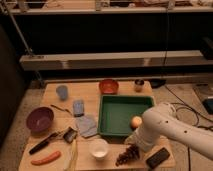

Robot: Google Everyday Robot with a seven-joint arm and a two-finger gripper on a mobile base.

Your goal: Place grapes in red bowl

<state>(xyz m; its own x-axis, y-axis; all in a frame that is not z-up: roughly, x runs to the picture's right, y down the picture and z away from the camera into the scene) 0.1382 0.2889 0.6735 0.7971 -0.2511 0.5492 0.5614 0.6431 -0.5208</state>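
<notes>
The grapes (128, 155), a small dark bunch of round berries, lie on the light wooden table (91, 95) close to its front edge. They sit between a small white bowl (99, 148) on one side and a flat black rectangular object (158, 157) on the other. The gripper (135, 146) is at the end of the white robot arm (170, 131), low over the bunch and just beside its upper end. The arm hides it, so I cannot tell whether it is open, closed or holding anything.

The small round orange-red bowl (108, 86) stands near the far edge of the table, well apart from the grapes. Between the two lies a green rectangular plastic tray (120, 107), with a round yellow-orange fruit (136, 121) in its near corner, just beside the arm. A small dark cup (139, 85) stands near the red bowl by the far edge.

On the other half of the table are:
- a pale blue cup (62, 92)
- a blue sponge (78, 107)
- a grey cloth (87, 125) touching the tray's side
- a larger purple bowl (40, 119) near the side edge
- a black-handled tool (42, 143)
- an orange carrot-like piece (46, 158) at the front corner

The strip of table between the tray and the blue cup holds the blue sponge.
</notes>
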